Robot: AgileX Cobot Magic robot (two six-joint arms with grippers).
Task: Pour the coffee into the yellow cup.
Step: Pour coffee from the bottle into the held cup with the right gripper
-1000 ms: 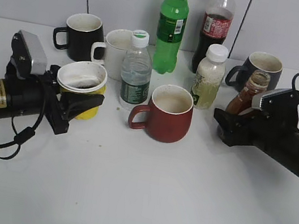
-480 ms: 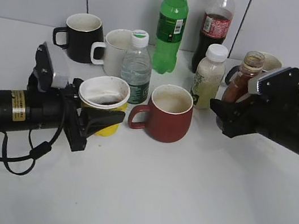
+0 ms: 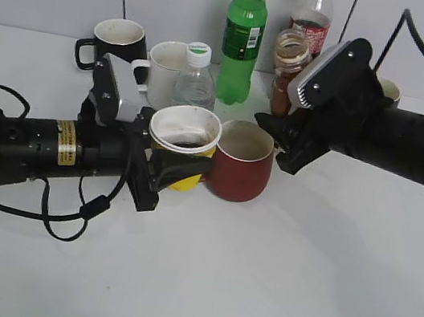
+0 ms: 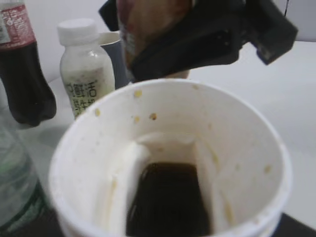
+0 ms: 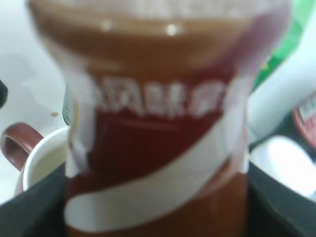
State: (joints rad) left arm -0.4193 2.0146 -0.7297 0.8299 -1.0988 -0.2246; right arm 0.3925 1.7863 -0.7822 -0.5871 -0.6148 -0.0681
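My left gripper (image 3: 168, 169) is shut on the yellow cup (image 3: 183, 150) and holds it beside the dark red mug (image 3: 241, 162). The cup has a white inside with a little dark liquid at the bottom, and it fills the left wrist view (image 4: 168, 163). My right gripper (image 3: 278, 141) is shut on the capless brown coffee bottle (image 3: 288, 72) and holds it upright above the red mug, up and to the right of the cup. The bottle's white swoosh label fills the right wrist view (image 5: 158, 128). The bottle and right gripper also show above the cup's rim in the left wrist view (image 4: 148, 24).
A black mug (image 3: 118, 47), a white mug (image 3: 164, 69), a clear water bottle (image 3: 196, 78), a green bottle (image 3: 243, 37) and a cola bottle (image 3: 313, 17) stand at the back. A milky white-capped bottle (image 4: 85, 69) shows behind the cup. A mug rim (image 3: 390, 89) peeks behind my right arm.
My left gripper has carried the yellow cup rightward to the red mug. My right gripper has lifted the coffee bottle and moved it left, over the red mug.
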